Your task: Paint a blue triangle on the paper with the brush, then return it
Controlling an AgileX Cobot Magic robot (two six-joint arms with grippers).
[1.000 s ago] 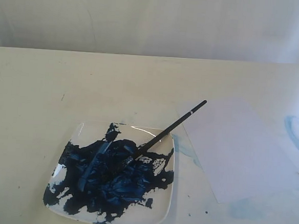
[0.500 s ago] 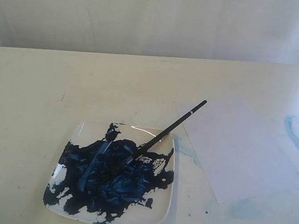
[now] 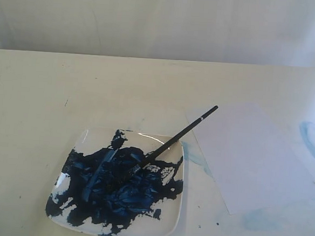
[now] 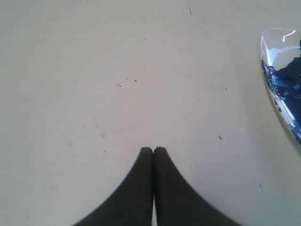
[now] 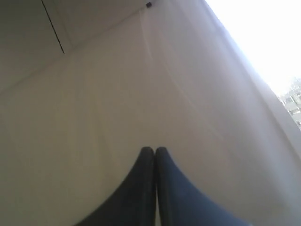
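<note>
brush (image 3: 175, 138): bristles in paint on plate (image 3: 86, 138), lower centre of frame, handle slanting up-right to paper (image 3: 252, 157) corner | left tool (image 4: 154, 149): tips pressed together, empty, over bare tabletop (image 4: 94, 70) near plate rim | right tool (image 5: 154, 149): tips pressed together, empty

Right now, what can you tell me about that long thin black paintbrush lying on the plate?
The long thin black paintbrush lies slanted and unheld. Its bristle end sits in the dark blue paint on the glossy square plate, the handle crosses the plate's rim, and the free end, with a pale band near it, reaches over the white paper sheet.
</note>
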